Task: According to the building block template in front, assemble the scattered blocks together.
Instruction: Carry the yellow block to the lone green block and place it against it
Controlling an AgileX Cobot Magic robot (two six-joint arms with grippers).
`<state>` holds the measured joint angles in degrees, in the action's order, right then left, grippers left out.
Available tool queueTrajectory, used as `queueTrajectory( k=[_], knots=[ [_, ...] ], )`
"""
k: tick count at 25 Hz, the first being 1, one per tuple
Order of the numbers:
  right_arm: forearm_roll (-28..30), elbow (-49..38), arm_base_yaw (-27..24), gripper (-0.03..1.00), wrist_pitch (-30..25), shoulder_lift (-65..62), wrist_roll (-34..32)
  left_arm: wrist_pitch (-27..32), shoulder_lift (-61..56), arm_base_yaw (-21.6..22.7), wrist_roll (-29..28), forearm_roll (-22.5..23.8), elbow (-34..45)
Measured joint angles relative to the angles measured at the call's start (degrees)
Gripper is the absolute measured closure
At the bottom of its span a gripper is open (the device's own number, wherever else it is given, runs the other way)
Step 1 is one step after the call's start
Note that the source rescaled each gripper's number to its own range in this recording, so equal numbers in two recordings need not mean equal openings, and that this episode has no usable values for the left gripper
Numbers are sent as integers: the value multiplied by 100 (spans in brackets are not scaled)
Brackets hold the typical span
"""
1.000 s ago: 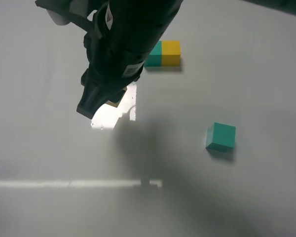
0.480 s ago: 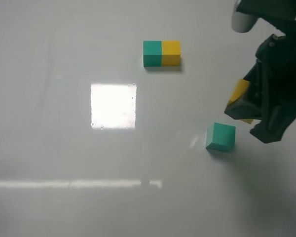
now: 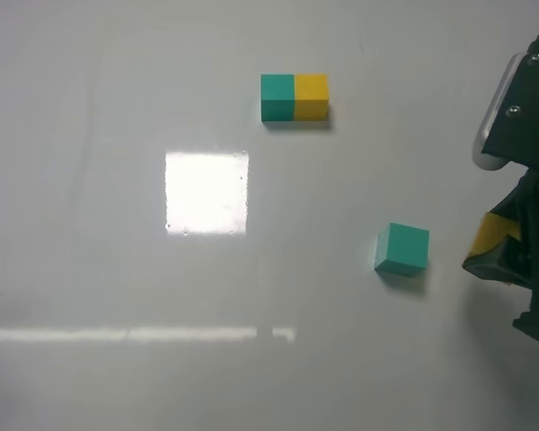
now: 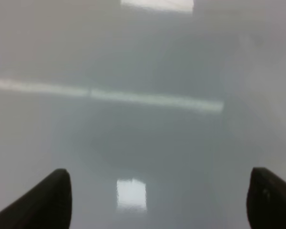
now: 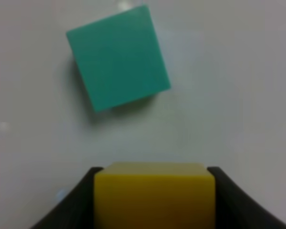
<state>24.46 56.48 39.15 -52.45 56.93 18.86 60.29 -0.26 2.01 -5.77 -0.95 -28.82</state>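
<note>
The template (image 3: 294,97), a joined teal-and-yellow bar, lies at the back of the white table. The loose teal cube (image 3: 402,249) sits on the table right of centre; it also shows in the right wrist view (image 5: 118,57). My right gripper (image 3: 508,256) is at the right edge, just right of the teal cube, shut on the yellow cube (image 3: 490,232), which is clamped between its fingers in the right wrist view (image 5: 154,195). My left gripper (image 4: 157,200) is open and empty over bare table; it is out of the high view.
The white table (image 3: 117,269) carries a bright square glare patch (image 3: 207,192) left of centre and a thin reflection line nearer the front.
My right gripper with the yellow cube has moved right and toward the front, from beside the teal cube's upper right to its right. One second ago a dark arm covered the upper left; it is gone.
</note>
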Motion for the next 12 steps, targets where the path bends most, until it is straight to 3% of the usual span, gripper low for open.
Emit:
queueTrajectory(
  k=[12],
  knots=[
    [153, -197, 0, 97, 459, 464, 87, 0, 0, 0, 6, 0, 0]
  ],
)
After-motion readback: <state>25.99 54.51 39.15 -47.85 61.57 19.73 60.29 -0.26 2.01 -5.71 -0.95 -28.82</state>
